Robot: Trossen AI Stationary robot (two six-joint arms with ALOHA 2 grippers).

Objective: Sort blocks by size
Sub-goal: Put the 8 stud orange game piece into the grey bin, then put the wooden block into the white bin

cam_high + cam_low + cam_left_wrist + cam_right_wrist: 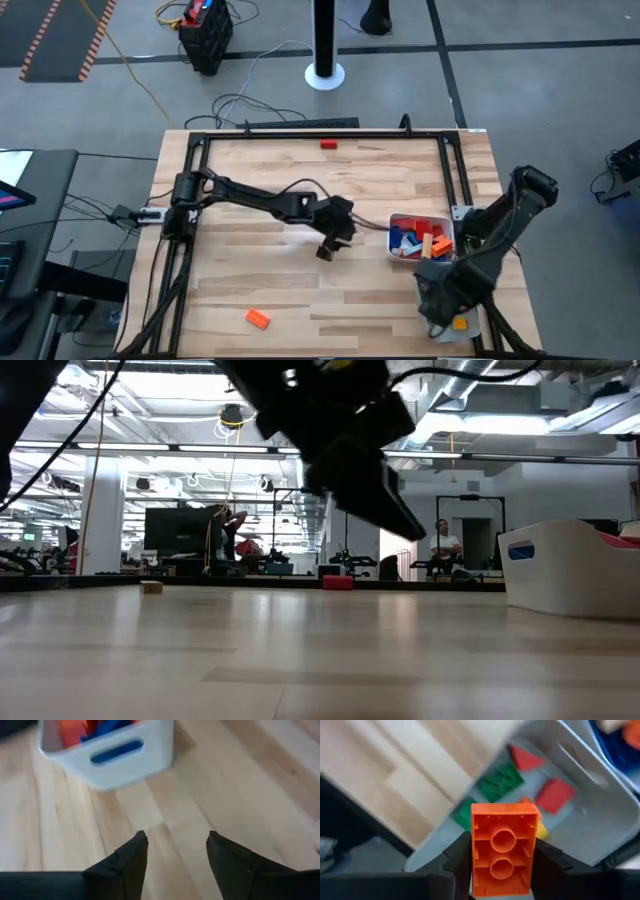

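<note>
While the right gripper (503, 865) is clamping an oblong orange brick (503, 847) between its fingers, underside studs facing the wrist camera, it is hanging above a white tray (600, 827) at the table's (300, 180) near right corner, where green (501, 781), red (555, 794) and yellow bricks are already lying. The step in hand looks like the drop of this brick into that tray; the next move is calling for lowering over a bare patch of the tray floor and parting the fingers, well inside the rim. Beside it, a second white tray (396, 250) is holding a heap of blue, red and orange blocks. The left gripper (176, 851) is hovering mid-table with its fingers spread and nothing between them, facing that fuller tray. Two strays are waiting on the wood: an orange brick (258, 319) near the front edge and a red brick (328, 144) at the far edge.
</note>
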